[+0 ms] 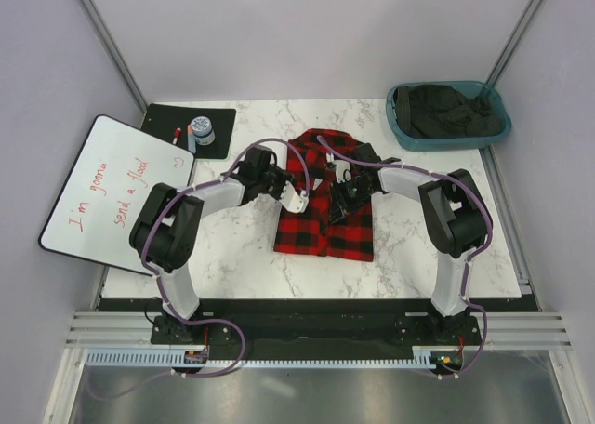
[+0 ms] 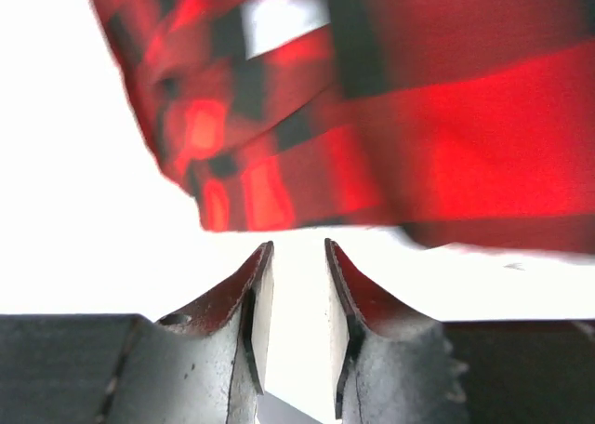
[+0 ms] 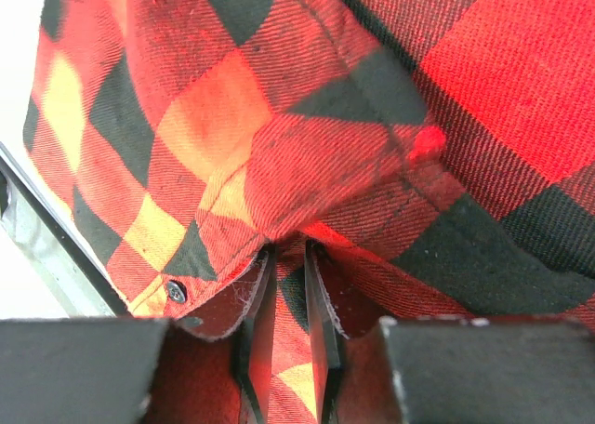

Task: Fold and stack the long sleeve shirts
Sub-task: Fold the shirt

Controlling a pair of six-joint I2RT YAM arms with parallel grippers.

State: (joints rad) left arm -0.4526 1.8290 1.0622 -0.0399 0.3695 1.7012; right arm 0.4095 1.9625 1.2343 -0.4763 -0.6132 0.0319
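The red-and-black check flannel shirt point(image 1: 325, 221) lies partly folded in the middle of the marble table point(image 1: 232, 247). My left gripper point(image 1: 297, 201) sits at the shirt's left edge. In the left wrist view it point(image 2: 297, 245) is open and empty, with its tips just short of the bunched shirt point(image 2: 446, 145) and the white neck label point(image 2: 284, 19) beyond. My right gripper point(image 1: 345, 197) is over the shirt's lower middle. In the right wrist view it point(image 3: 286, 247) is shut on a raised fold of the shirt point(image 3: 307, 99).
A teal basket point(image 1: 401, 125) holding dark clothes stands at the back right. A whiteboard point(image 1: 112, 192) with red writing overhangs the left edge. A black mat point(image 1: 214, 145) at the back left carries a marker and a small jar point(image 1: 201, 128).
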